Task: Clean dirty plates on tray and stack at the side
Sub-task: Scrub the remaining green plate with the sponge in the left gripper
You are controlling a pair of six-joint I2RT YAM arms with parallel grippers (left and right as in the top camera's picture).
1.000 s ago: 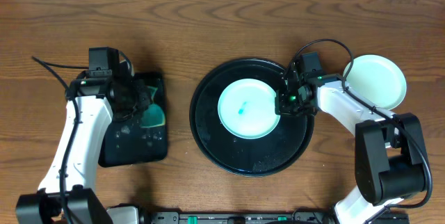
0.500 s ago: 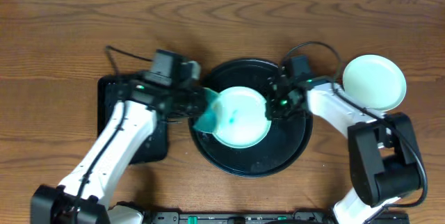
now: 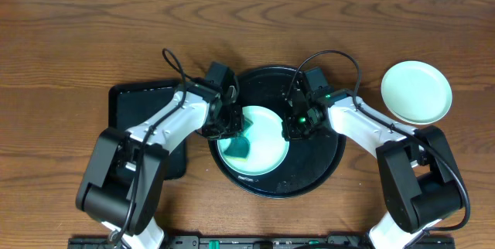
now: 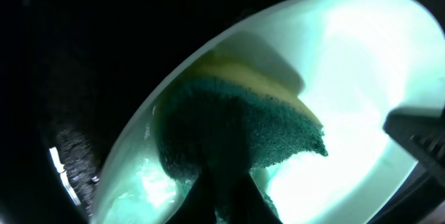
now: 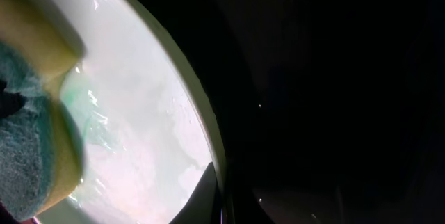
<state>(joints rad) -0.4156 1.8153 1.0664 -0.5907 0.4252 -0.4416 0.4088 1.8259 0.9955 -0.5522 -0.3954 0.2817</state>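
Left pincer is clenched on a green-and-yellow sponge, which is pressed onto the left part of a pale-mint plate lying inside the round black tray. Right pincer grasps that plate's right rim. A second plate sits on the worktop, right of the tray and apart from it.

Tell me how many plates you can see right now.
2. One plate lies on the round black tray, under the sponge; the other plate sits on the table at the right. More could be hidden beneath that one.
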